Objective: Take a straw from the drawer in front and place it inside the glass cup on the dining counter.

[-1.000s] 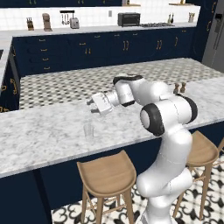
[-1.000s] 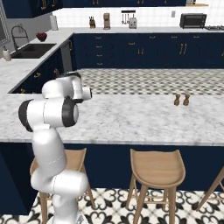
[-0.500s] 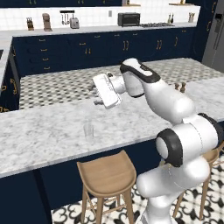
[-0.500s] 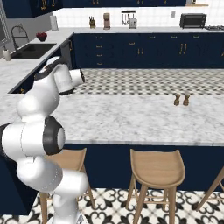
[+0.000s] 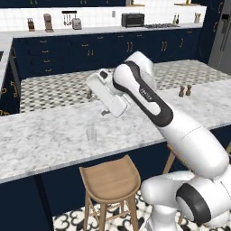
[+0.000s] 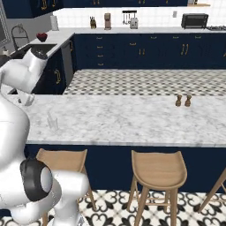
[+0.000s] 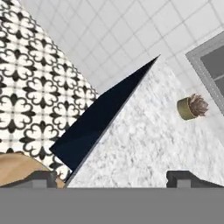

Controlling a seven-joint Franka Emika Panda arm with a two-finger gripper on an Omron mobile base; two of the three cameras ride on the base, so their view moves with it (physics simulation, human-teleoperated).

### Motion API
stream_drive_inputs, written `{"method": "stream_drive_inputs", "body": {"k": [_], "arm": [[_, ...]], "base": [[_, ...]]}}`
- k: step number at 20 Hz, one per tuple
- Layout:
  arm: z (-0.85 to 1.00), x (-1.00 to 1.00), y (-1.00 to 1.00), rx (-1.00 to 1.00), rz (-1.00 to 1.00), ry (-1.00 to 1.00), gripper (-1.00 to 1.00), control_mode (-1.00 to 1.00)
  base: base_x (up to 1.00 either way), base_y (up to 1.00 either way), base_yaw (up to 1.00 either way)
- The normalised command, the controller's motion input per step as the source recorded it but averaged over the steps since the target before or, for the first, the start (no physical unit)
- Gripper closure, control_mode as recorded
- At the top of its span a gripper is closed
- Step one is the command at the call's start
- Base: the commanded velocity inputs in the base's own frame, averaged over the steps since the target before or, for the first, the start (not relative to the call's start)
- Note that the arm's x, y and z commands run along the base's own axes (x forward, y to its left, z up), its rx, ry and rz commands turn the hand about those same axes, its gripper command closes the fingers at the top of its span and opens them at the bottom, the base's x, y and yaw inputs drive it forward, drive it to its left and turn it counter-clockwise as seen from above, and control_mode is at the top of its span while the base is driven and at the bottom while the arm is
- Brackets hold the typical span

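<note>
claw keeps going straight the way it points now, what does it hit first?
Probably the dining counter: in the hand view the open claw looks along the marble slab, past its navy side. A small potted plant sits farther on, off to one side. Depth is unclear.

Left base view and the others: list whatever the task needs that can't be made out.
- Straw: too thin to find on the dining counter in either base view.
- Drawer: can't be picked out among the navy cabinet fronts.
- Glass cup: faint against marble; whether anything is inside is too small to tell.
- Gripper: in the hand view, the tips of the jaws are cut off by the bottom edge.
</note>
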Motion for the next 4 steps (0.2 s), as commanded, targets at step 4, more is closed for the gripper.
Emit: {"method": "stream_drive_inputs", "body": {"k": [4], "arm": [[-0.05, -1.00, 0.26, -0.52, 0.02, -0.20, -1.00, -1.00]], "base": [[0.00, 0.00, 0.00]]}}
